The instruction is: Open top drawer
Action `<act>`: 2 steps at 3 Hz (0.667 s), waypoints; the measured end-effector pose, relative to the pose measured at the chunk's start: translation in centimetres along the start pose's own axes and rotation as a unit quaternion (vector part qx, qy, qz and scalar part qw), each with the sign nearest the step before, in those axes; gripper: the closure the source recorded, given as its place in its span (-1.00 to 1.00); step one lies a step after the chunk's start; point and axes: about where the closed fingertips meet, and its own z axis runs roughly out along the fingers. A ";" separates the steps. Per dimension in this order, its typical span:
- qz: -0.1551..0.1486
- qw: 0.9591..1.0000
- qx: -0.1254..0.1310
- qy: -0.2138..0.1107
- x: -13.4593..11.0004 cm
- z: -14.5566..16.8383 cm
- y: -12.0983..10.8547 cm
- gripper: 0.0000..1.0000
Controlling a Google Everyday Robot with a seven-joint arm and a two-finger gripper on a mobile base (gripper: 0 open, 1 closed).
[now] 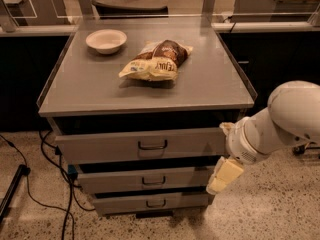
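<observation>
The top drawer is the widest grey metal front of the cabinet, just under the tabletop, with a small dark loop handle at its centre. A dark gap shows above it. My gripper hangs from the white arm at the cabinet's right front corner. It points down and overlaps the right ends of the top and middle drawer fronts, well to the right of the handle.
Two shorter drawer fronts, the middle and the bottom, sit below. On the grey cabinet top are a white bowl and a yellow-brown chip bag. Black cables lie on the speckled floor at the left.
</observation>
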 end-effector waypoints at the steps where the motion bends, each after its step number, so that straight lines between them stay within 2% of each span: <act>1: -0.007 1.000 0.009 -0.023 -0.2 1.4 -0.5 -1.00; 2: -0.029 0.999 0.019 -0.038 -0.9 2.9 -1.4 -1.00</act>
